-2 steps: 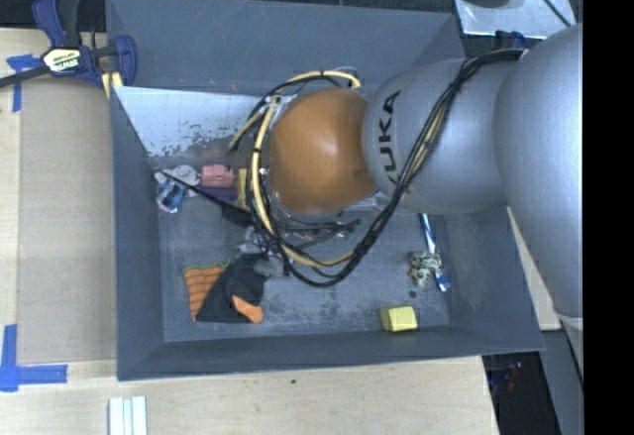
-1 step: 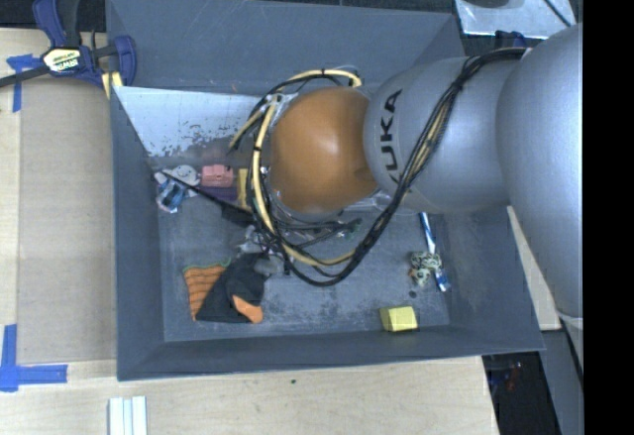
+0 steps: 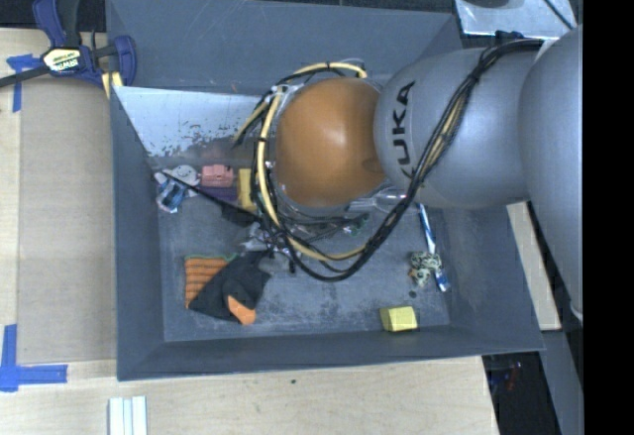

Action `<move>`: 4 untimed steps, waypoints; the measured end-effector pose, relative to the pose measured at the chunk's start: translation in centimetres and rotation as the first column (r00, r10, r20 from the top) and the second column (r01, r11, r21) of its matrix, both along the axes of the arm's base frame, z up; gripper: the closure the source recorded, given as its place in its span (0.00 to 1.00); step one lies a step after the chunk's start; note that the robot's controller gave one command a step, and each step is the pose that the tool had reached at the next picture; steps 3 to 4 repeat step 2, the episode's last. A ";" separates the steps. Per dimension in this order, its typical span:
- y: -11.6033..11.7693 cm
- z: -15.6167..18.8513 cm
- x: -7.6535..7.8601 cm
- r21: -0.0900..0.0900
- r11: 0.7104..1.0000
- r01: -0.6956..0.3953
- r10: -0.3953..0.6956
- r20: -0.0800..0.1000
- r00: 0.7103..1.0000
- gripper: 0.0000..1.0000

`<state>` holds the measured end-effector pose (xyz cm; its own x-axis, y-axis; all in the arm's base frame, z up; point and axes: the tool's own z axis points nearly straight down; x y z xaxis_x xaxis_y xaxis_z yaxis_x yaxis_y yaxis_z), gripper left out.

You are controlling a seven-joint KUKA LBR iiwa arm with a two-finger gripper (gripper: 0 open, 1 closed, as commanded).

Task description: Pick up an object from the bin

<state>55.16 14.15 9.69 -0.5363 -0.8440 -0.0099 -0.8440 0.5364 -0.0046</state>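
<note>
The arm (image 3: 475,126) enters the grey metal bin (image 3: 139,255) from the right of the camera view and covers the middle of the bin floor. An orange cover (image 3: 322,141) on the wrist, ringed by yellow and black cables (image 3: 342,260), hides most of the tool beneath it. The gripper (image 3: 267,243) shows only as dark metal parts at the lower left edge of the cover, and whether it is spread or closed cannot be determined. Nothing can be seen held in it. The nearest item is a black soft item (image 3: 230,286) with an orange tip, lying on the floor in the left front part of the bin, directly below and left of the gripper in the view. Whether the two are in contact cannot be determined. An orange ribbed piece (image 3: 201,272) lies touching the left side of the black soft item. Toward the rear left, a pink block (image 3: 216,175) lies beside a yellow piece (image 3: 245,187) that is partly covered by the cables, with a small blue and white object (image 3: 170,193) further left near the bin wall. To the right of the gripper, a thin blue stick (image 3: 428,243) with a small tangle at its lower end lies on the floor. A yellow block (image 3: 399,319) sits alone near the front wall, well apart from the gripper.
</note>
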 end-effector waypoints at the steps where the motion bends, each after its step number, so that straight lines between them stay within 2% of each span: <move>1: 0.1 4.2 0.3 0.003 1.000 0.001 -0.001 0.011 1.000 1.00; 2: 0.0 7.8 0.2 0.003 1.000 0.003 -0.003 0.009 1.000 1.00; 4: 0.0 7.8 0.2 0.003 1.000 0.003 -0.003 0.009 1.000 1.00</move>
